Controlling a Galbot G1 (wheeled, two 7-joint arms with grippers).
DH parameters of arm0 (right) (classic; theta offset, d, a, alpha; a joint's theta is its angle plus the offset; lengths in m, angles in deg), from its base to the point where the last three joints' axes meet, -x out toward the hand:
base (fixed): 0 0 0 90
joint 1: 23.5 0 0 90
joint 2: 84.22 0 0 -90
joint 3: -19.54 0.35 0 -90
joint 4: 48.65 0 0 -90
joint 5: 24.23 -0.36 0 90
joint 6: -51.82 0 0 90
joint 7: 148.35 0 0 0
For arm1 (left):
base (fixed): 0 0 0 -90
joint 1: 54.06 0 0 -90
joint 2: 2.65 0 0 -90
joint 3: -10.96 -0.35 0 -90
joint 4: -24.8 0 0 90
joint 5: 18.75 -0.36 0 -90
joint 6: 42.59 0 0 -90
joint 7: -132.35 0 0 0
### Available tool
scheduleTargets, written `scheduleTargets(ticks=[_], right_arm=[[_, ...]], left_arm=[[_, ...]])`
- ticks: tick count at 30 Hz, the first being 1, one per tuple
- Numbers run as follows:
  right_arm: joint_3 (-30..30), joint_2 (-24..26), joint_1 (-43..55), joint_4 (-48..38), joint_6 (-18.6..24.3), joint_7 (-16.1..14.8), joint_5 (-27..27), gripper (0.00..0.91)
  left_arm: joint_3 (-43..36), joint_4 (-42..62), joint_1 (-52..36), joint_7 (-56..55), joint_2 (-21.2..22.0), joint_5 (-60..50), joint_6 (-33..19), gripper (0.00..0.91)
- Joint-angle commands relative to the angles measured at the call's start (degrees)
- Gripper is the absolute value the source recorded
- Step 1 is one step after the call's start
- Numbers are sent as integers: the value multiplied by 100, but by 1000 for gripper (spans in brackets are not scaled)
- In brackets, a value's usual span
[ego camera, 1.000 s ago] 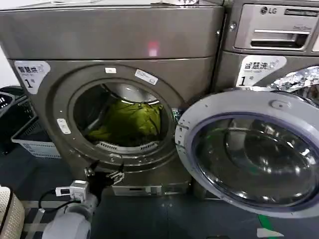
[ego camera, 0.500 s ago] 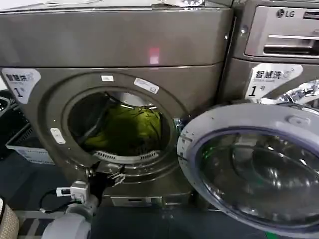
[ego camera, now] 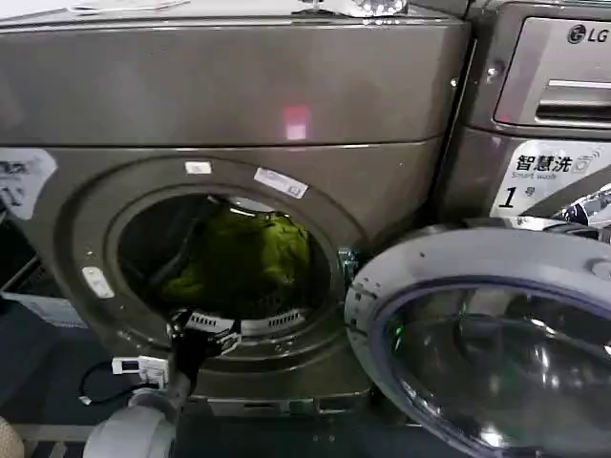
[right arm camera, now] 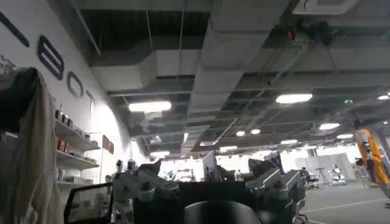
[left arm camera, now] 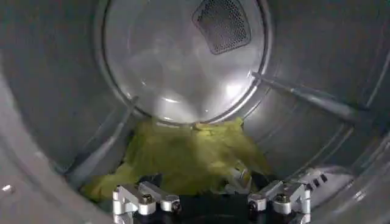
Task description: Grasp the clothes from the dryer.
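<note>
Left gripper (left arm camera: 211, 204), jaws apart at dryer (ego camera: 382, 86) mouth rim, may snag short of clothes (left arm camera: 189, 158).

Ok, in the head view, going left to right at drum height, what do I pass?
Dryer front ring → left tool at the drum mouth's lower lip → clothes → open door.

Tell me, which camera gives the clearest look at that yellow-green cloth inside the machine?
The left wrist view: it looks straight into the drum, where the clothes lie just beyond the open left gripper. The head view shows them farther off through the dryer mouth. The right wrist view faces the ceiling.
</note>
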Motion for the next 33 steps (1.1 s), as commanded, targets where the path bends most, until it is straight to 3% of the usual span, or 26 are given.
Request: scheduleTargets(ticks=[1,7,14,19,22,25,31,33], right_arm=[[-11,-6,7,-22,19,12,145,907],[-66,-72,-1,8,143,-22,319,907],[-80,-97,10,104,172,12,311,907],[-137,-99,54,216,171,30,303,907],[-164,-95,58,228,178,27,303,907],[-187,-73,78,234,178,26,304,907],[-242,-48,95,300,160,29,295,907],[-248,-39,93,300,163,29,296,907]], left_arm=[[6,4,1,-3,6,-13,280,907],[-92,88,-122,-106,66,-209,280,907],[-428,715,-914,-652,234,-88,95,907],[-441,1632,-1636,-831,258,-104,-390,907],[-443,2284,-2027,-850,272,-260,-933,907],[-431,2729,-2398,-855,328,-260,-1103,907],[-322,3979,-3296,-788,426,-751,-2005,907],[-283,4341,-3494,-771,432,-700,-2052,907]])
